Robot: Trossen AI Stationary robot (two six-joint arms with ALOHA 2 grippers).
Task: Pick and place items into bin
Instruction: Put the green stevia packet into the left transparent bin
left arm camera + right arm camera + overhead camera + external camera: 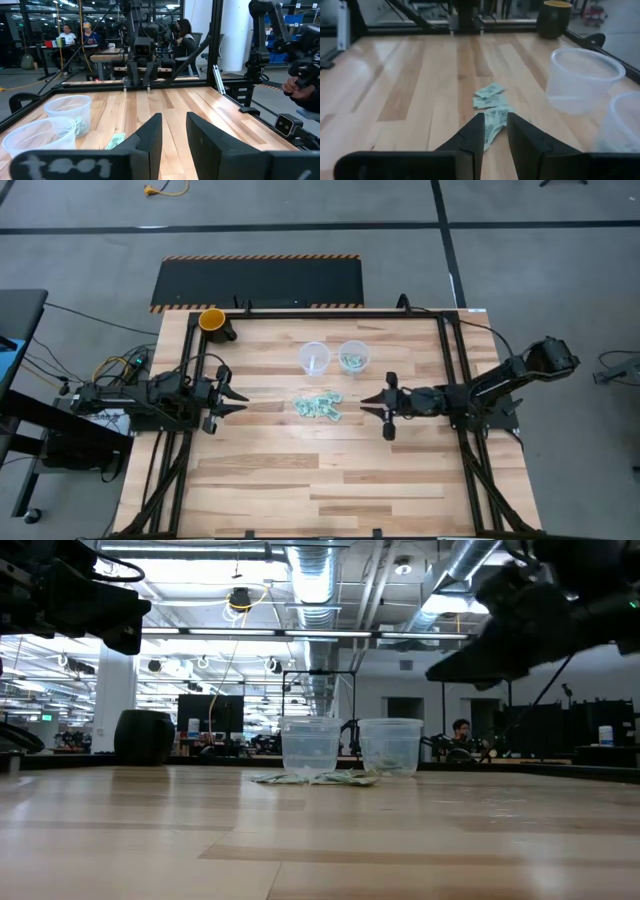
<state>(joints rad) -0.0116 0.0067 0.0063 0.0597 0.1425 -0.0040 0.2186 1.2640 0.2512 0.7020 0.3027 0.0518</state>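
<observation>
- Items (318,407): small heap of pale green-and-white wrappers at mid tabletop (300,480), just in front of two clear plastic cups (314,358); a few lie inside the right-hand cup (353,357).
- Left pincer (238,397): at the tabletop's left edge, fingers narrowly parted, holding nothing.
- Right pincer (368,403): just right of the heap, narrow gap, holding nothing.
- Orange cup (213,320): far-left corner.

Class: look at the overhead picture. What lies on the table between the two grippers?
In the high view, the pile of green-and-white items lies between the left gripper and right gripper.
</observation>
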